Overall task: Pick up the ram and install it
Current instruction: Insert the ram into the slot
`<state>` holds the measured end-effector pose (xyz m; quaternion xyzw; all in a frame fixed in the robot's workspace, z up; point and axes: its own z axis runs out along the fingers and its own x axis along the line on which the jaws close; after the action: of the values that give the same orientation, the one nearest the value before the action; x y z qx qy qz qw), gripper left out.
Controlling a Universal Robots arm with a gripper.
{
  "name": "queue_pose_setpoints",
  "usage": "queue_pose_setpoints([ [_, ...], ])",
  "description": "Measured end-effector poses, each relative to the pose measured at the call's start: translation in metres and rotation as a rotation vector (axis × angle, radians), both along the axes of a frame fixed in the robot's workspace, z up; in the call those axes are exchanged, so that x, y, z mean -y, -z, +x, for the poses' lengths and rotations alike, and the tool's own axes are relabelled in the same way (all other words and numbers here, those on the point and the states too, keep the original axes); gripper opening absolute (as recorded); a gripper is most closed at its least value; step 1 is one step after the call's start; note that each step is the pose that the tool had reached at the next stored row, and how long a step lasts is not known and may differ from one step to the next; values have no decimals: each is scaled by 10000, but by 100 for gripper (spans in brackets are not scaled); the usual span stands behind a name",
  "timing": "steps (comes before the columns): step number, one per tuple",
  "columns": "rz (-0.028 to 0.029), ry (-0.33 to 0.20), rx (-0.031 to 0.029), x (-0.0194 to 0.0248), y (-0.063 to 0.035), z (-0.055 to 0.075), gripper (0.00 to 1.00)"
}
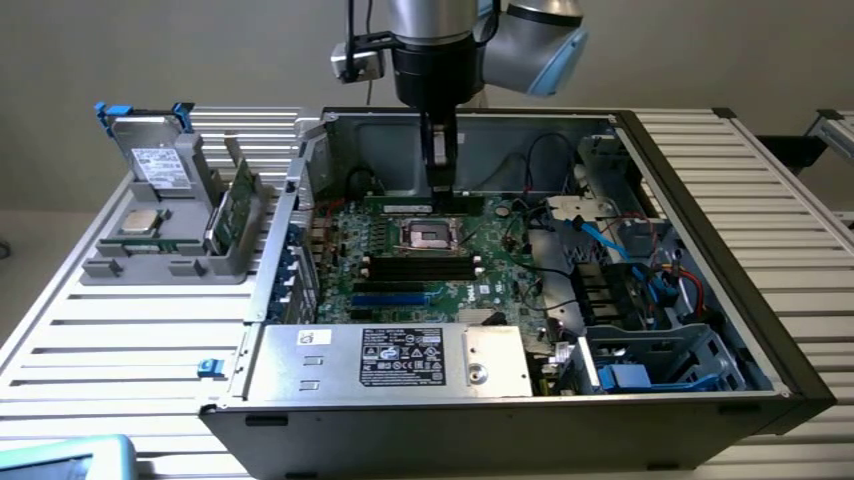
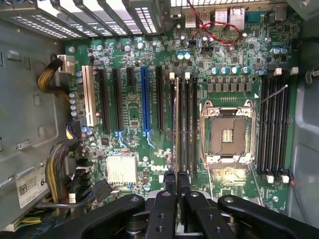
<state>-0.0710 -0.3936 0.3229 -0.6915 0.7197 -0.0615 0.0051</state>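
I judge we're installing: fingers (image 2: 172, 185) pinched tight on the ram (image 2: 175, 124), directly beyond them over the memory slots (image 2: 187, 124); seating needs square alignment.

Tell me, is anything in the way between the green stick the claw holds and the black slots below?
Nothing visible. The gripper is shut on the ram, held edge-on over the black slots beside the empty processor socket; no cable or part lies between them.

computer case (image 1: 467, 440) is seen whole from above outside; shared motherboard (image 2: 134, 107) is viewed close, straight down, from wrist.
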Motion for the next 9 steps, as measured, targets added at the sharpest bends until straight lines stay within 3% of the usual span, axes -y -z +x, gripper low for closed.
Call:
queue_pose_setpoints([
  [6, -42, 15, 0, -105, 70, 1, 13],
  [9, -42, 15, 1, -119, 115, 2, 13],
])
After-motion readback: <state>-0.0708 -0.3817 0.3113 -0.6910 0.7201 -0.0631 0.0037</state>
